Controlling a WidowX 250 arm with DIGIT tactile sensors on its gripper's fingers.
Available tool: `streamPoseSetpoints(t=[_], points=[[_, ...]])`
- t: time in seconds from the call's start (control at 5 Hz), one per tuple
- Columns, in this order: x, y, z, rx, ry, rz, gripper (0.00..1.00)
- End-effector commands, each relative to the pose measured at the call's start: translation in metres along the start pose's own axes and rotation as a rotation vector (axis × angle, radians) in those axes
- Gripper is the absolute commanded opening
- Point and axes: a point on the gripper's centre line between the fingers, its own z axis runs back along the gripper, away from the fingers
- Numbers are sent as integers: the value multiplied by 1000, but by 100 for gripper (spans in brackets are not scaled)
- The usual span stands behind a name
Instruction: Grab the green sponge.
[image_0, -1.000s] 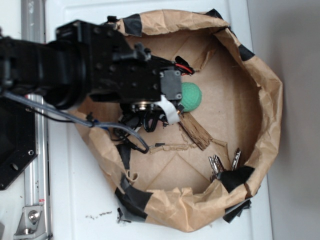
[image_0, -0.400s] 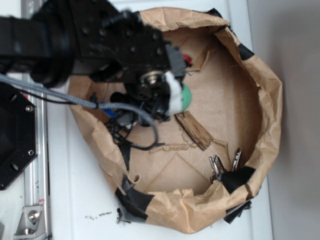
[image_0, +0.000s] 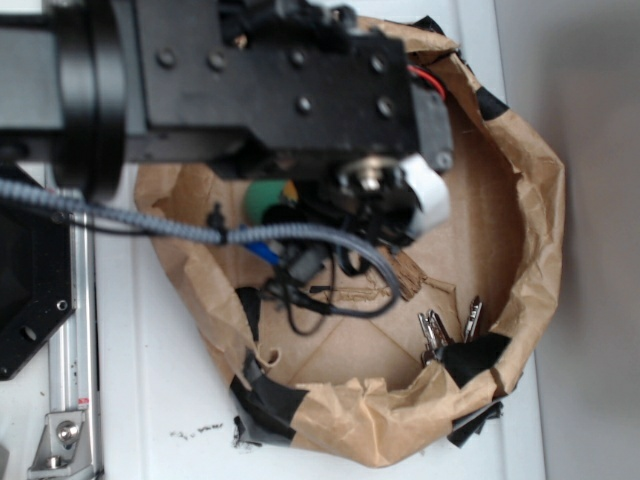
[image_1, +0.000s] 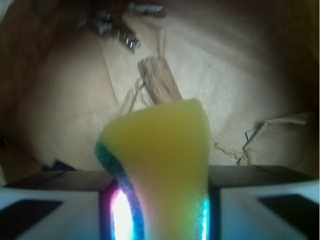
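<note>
Yellow sponge sits clamped in the tool, crumpled paper wall ringing open cardboard floor.

Black boxy arm with round screws, grey braided cable, perhaps white-taped end effector.

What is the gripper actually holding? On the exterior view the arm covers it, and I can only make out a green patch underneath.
Observer: The wrist view shows the gripper shut on a yellow sponge.
Operator: Yellow all over?
Observer: No, a dark green layer runs down its left edge.
Operator: Anything else around it?
Observer: A torn cardboard strip lies on the paper floor beyond the sponge's tip.
</note>
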Motion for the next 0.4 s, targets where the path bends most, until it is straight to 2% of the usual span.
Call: streamPoseSetpoints(t=[0.0,0.2], points=[[31,-11,21,-20,-69,214,0],[32,-10,18,-80,-52,280,0]])
